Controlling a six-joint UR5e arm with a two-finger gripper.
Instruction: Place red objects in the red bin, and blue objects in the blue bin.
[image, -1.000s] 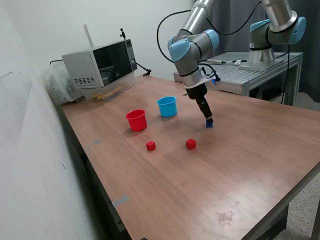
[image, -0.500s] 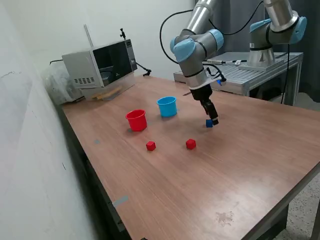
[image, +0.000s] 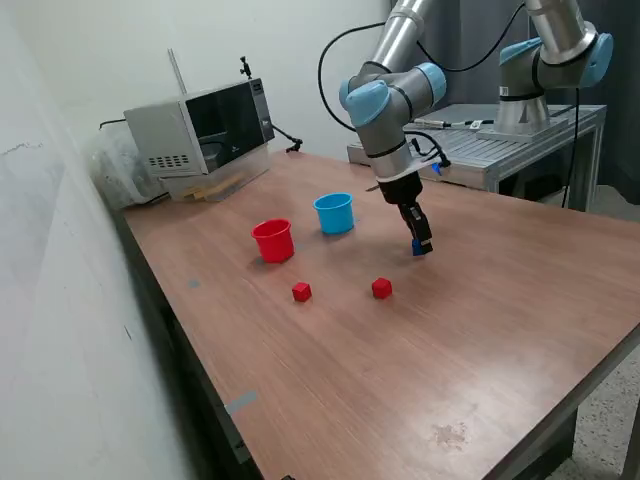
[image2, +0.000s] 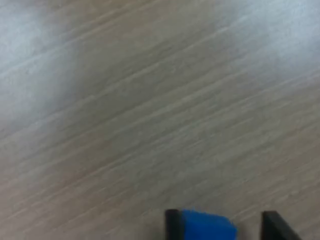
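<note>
Gripper (image: 421, 245): low over table (image: 480, 330), jaws apart. Blue cube (image2: 207, 226): between fingertips (image2: 173, 223), against one, clear of the other. Red cubes (image: 301, 292) (image: 381, 288): on table, near red cup (image: 272, 240) and blue cup (image: 334, 213)

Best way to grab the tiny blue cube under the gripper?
Come straight down from above and pinch two opposite flat sides of the tiny blue cube. It lies flat on the wooden table, between the fingertips of the gripper, off-centre against one finger, so centre first.

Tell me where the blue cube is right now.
The blue cube sits on the table at the gripper tips, toward the exterior view's right of the light blue cup.
</note>
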